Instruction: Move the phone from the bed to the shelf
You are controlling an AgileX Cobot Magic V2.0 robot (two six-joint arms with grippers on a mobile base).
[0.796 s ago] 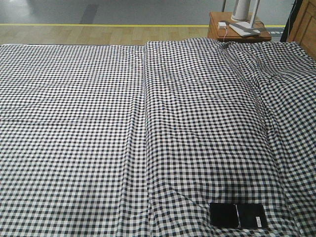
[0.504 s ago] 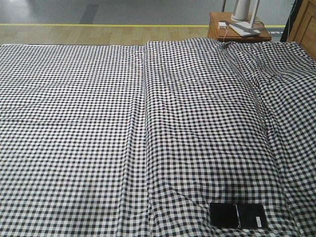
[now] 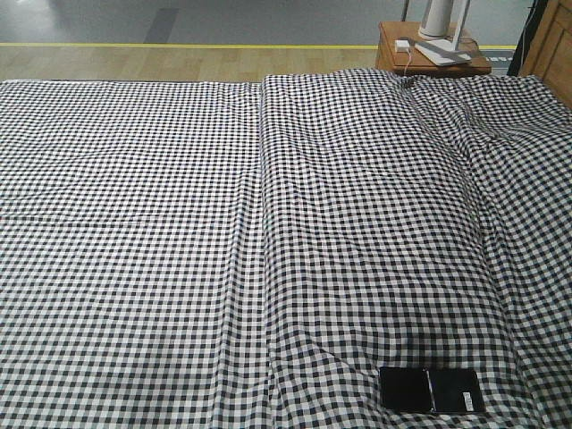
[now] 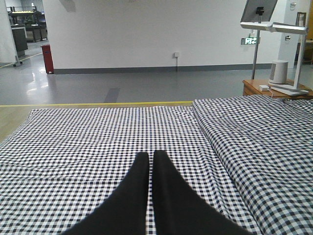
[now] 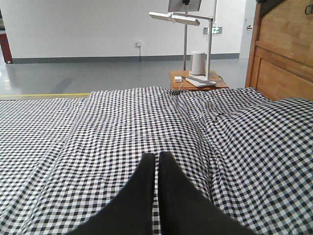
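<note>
The bed fills pretty much the whole front view, its gingham sheet a bit rumpled. Both arms hang over it, pointing toward the far edge. The left gripper has its fingers pressed together on nothing, and the right gripper is the same.

The phone lies flat by the bed's near edge, close to the near right corner, with its long axis running along that edge. Neither wrist camera catches it, so I'd guess it sits back under the arms rather than ahead of the fingertips. The right arm looks like the nearer one.

Compared with the earlier shots, nothing differs: the phone is in the same spot and the sheet has the same wrinkles.
</note>
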